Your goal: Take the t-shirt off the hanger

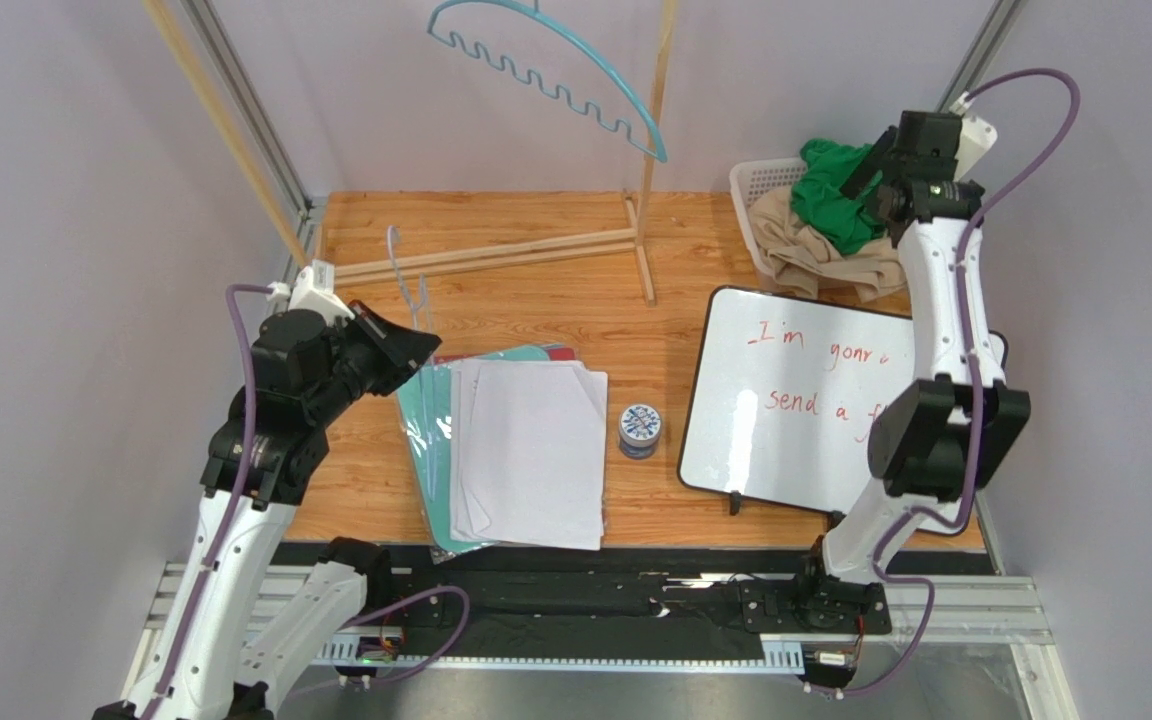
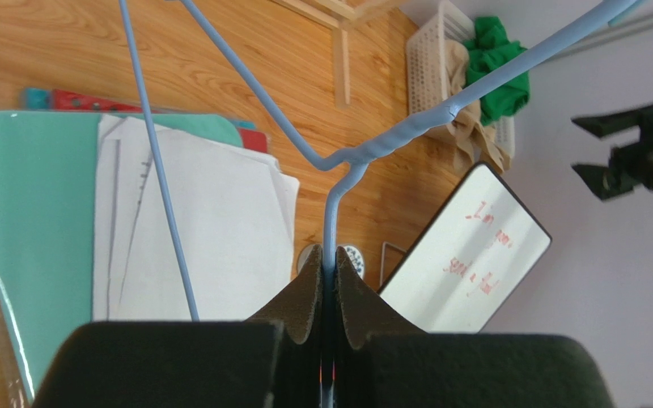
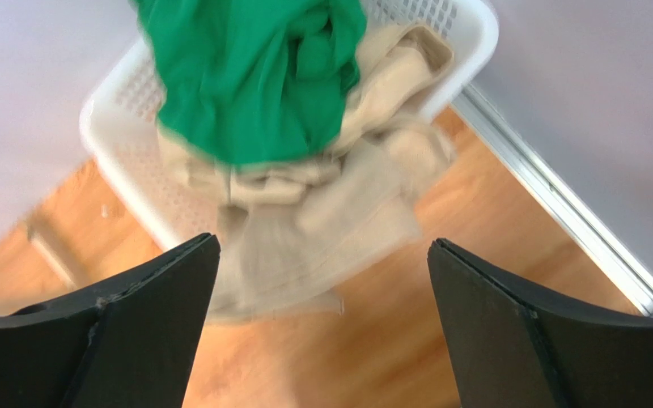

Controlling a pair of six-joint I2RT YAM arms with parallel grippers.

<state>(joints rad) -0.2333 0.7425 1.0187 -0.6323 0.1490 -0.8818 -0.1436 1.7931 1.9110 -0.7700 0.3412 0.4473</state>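
My left gripper (image 2: 330, 274) is shut on one shoulder of a bare light-blue wire hanger (image 2: 338, 161). In the top view the gripper (image 1: 414, 348) holds it over the table's left side, and the hanger (image 1: 405, 278) shows only faintly. A green t-shirt (image 1: 835, 192) lies crumpled in a white basket (image 1: 755, 180) at the back right, on top of a beige garment (image 1: 823, 263). My right gripper (image 3: 321, 245) is open and empty, hovering over the near side of the basket (image 3: 117, 93), with the green t-shirt (image 3: 253, 68) and the beige garment (image 3: 321, 221) ahead of it.
A wooden rack (image 1: 537, 248) at the back carries a teal notched hanger (image 1: 567, 68). A stack of papers and teal folders (image 1: 515, 450) lies in the middle. A small round tin (image 1: 639, 428) and a whiteboard (image 1: 808, 405) with red writing lie to the right.
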